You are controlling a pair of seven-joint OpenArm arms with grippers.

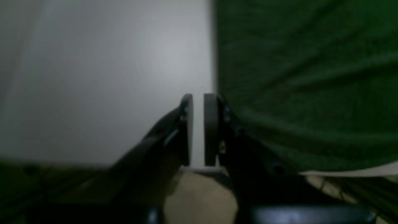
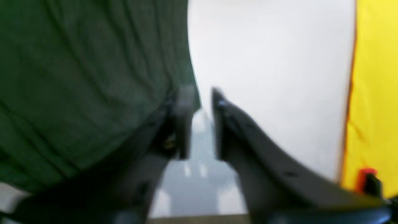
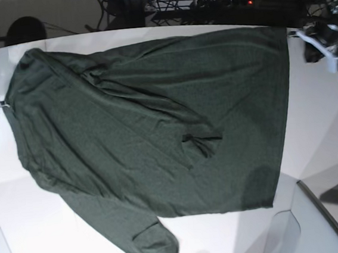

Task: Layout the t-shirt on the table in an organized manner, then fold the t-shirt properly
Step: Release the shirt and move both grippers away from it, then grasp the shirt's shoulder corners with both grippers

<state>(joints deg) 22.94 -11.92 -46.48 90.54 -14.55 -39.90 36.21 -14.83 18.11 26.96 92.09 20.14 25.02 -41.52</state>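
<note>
The white table (image 3: 312, 124) fills the base view, its curved far edge running along the 12 o'clock side. On it the dark green t-shirt (image 3: 153, 146) lies spread nearly flat and covers most of the middle, with one straight edge toward 3 o'clock, a rounded mass toward 9 o'clock, and a sleeve trailing down toward 7 o'clock near the table's front edge. Diagonal creases cross the cloth from about 10 o'clock toward the centre, where a small dark pucker sits. The left claw (image 1: 198, 129) stands at the 2 o'clock corner of the shirt in the base view; in its wrist view its two pads are set a little apart, with bare white table showing in the gap and nothing between them, and the shirt's edge lies just beside one pad, at that pad's 3 o'clock side. The right claw (image 2: 199, 121) sits at the 9 o'clock edge of the shirt; its wrist view is blurred, yet the pads stand apart with pale table between them and the green cloth just beside the pad at 9 o'clock.
</note>
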